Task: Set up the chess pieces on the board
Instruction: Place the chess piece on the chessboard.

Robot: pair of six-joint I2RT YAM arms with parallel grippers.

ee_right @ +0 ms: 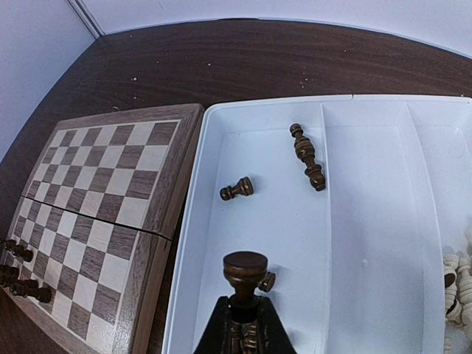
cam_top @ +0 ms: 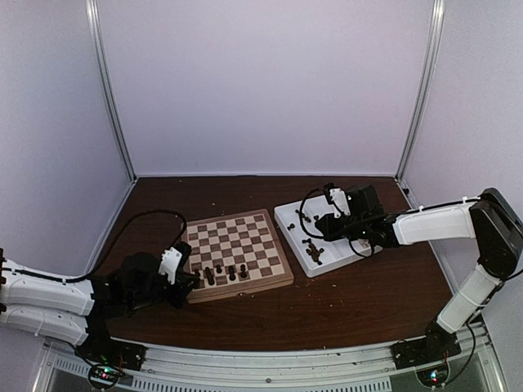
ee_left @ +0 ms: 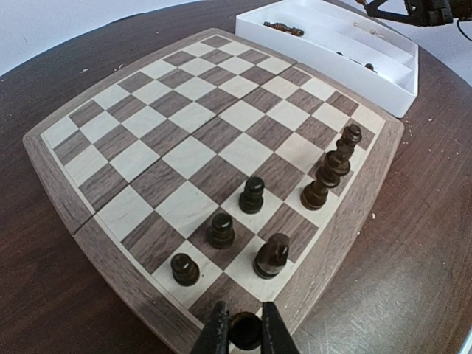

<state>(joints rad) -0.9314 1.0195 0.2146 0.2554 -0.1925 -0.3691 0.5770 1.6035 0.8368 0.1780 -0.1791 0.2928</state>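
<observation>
The board (cam_top: 245,237) lies left of centre on the table. Several dark chess pieces (ee_left: 252,195) stand on its two near rows, some in a line along the near edge. My left gripper (ee_left: 245,333) is shut on a dark piece (ee_left: 245,330) over the board's near corner (cam_top: 186,278). My right gripper (ee_right: 245,313) hovers over the white tray (ee_right: 369,221), shut on a dark piece (ee_right: 245,269) whose round base points away from the fingers. More dark pieces lie in the tray: a pawn (ee_right: 236,189) and a long piece (ee_right: 306,156).
The white compartmented tray (cam_top: 286,214) sits right of the board, almost touching it. Pale cream pieces (ee_right: 457,284) fill its right compartment. A small dark piece (ee_right: 267,281) lies just behind the held one. Dark wooden tabletop (ee_left: 413,243) surrounds both; white walls enclose the cell.
</observation>
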